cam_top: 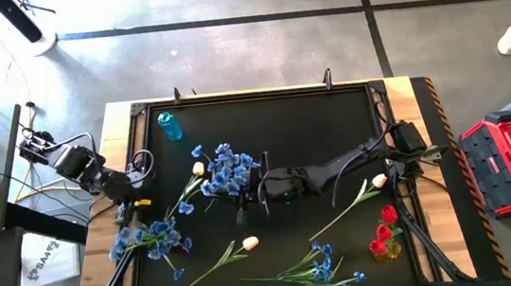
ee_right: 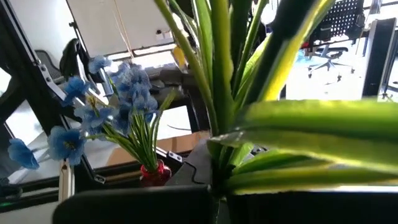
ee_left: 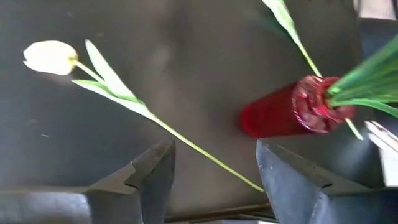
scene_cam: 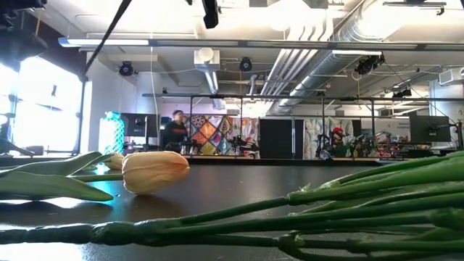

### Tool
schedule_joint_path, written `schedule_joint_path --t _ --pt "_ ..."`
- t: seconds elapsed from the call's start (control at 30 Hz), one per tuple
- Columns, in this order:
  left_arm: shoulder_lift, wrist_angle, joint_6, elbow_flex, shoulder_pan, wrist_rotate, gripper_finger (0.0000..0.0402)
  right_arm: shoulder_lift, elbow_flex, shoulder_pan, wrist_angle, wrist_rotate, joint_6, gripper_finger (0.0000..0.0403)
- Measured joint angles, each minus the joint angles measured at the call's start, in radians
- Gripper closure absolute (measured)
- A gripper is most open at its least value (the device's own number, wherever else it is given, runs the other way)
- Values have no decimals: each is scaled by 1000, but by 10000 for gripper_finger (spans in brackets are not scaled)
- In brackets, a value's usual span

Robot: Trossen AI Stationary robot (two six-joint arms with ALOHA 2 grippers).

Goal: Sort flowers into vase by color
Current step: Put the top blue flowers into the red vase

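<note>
My right gripper (cam_top: 249, 189) reaches level across the middle of the table, shut on a spray of blue flowers (cam_top: 228, 170). At the table's left edge my left gripper (ee_left: 214, 180) points down, open and touching nothing. Below it lie a cream tulip (ee_left: 50, 57) on its stem and a red vase (ee_left: 286, 112) with green stems in it. Blue flowers (ee_right: 118, 106) stand in that red vase (ee_right: 155, 173). Other cream tulips (cam_top: 250, 243) (cam_top: 378, 180) and a blue spray (cam_top: 326, 269) lie flat on the table. Red tulips (cam_top: 385, 239) stand in a yellowish vase at the near right. My right gripper is shut on the green stems and leaves (ee_right: 219, 155) of the blue spray, coming at them level from the table's right. The stems rise past the camera, and the blossoms (cam_top: 228, 170) spread beyond the fingers toward the table's left. The stems and leaves partly hide the fingers.
A blue vase (cam_top: 169, 125) stands at the far left of the black table (cam_top: 329, 116). In the low view a cream tulip head (scene_cam: 154, 170) and long green stems (scene_cam: 326, 210) lie close in front. A red toolbox (cam_top: 509, 159) sits off the table's right.
</note>
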Motion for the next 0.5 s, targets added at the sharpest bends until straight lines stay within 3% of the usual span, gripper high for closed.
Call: schedule_joint_path --t 0.27,0.5 --pt "0 -4 61 5 0 81 138 0 0 1 -55 0 7 403" --pt "1 20 160 -30 0 84 133 0 0 1 -85 0 7 403"
